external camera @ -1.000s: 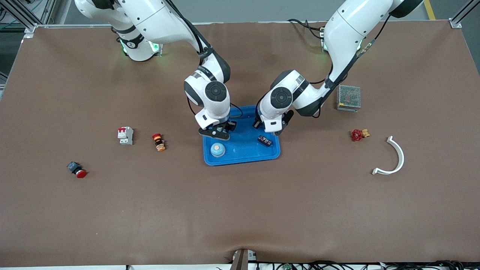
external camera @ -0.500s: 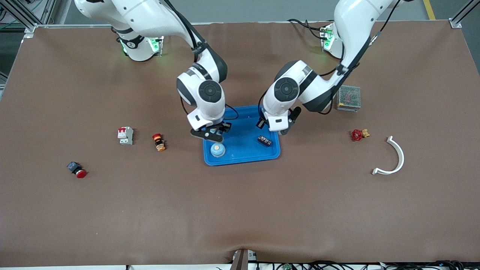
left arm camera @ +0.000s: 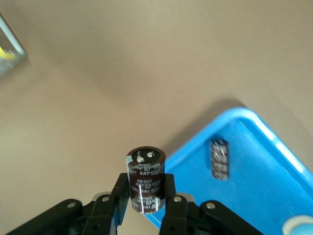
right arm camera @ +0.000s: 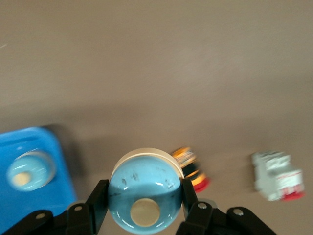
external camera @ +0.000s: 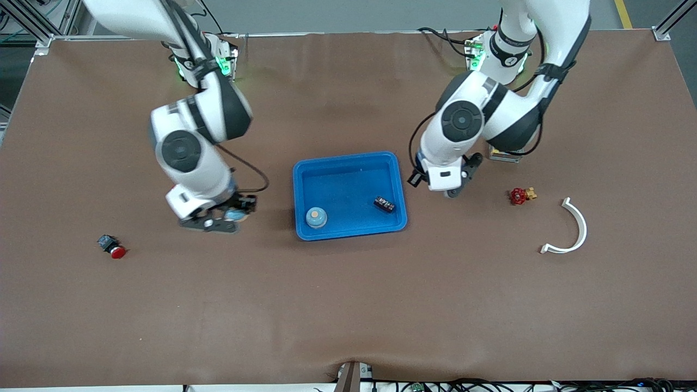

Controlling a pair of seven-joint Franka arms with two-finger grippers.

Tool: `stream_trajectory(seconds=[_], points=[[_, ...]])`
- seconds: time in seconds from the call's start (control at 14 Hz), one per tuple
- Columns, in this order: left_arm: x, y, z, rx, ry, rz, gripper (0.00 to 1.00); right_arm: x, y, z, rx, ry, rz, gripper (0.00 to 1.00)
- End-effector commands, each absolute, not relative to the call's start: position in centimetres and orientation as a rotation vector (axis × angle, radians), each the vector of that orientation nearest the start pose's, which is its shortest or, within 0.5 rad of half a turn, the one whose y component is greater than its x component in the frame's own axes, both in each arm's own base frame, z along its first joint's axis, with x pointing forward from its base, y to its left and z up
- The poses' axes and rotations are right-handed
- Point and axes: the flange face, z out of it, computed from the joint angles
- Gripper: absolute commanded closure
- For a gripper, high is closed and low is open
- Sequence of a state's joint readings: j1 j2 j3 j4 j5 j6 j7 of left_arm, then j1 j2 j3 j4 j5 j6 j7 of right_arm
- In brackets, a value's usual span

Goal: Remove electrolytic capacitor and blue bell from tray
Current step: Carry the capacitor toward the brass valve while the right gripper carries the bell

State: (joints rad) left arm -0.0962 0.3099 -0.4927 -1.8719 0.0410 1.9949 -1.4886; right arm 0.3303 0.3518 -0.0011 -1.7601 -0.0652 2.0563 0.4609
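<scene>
Brown-covered table (external camera: pixel 348 305), grey floor (external camera: pixel 348 13) past its metal-framed corners, even light

right claw (external camera: pixel 215 220): moved from over the blue tray (external camera: pixel 348 231) to lower left of it, over worktop (external camera: pixel 348 305)
left claw (external camera: pixel 444 188): drew off the tray, toward frame right

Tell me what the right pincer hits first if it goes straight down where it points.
Likely the orange-and-black button peeking out beneath the bell held by the right pincer; the bell would touch first. Depth is unclear: it might meet bare table beside it.
</scene>
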Motion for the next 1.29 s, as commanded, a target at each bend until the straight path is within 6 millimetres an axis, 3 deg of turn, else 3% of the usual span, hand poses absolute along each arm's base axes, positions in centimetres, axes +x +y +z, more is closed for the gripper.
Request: stream_trajectory(seconds=[0.0,0.21,0.43,0.64,1.0,1.21], points=[[50.5,-29.0,35.7,-2.749,-1.197,0.292,1.0,62.2,13.8,35.7,-3.206,0.096,0.064,1.0],[51.0,-24.7,34.8,-2.749,-1.111,0.347,1.0,63.9,5.8,34.3,-3.198,0.015,0.065,1.0],[50.0,-21.7,32.6,-2.757,-0.992,0.41,1.0,64.7,-0.1,31.4,-3.191,-0.027,0.072,1.0],[49.8,-16.5,30.5,-2.784,-0.892,0.488,1.0,64.8,-2.9,28.1,-3.185,-0.002,0.104,1.0],[48.9,-13.4,25.8,-2.814,-0.796,0.347,1.0,64.6,-5.4,24.3,-3.179,0.013,0.108,1.0],[49.4,-10.9,23.4,-2.822,-0.792,0.31,1.0,64.7,-7.2,23.2,-3.176,-0.028,0.088,1.0]])
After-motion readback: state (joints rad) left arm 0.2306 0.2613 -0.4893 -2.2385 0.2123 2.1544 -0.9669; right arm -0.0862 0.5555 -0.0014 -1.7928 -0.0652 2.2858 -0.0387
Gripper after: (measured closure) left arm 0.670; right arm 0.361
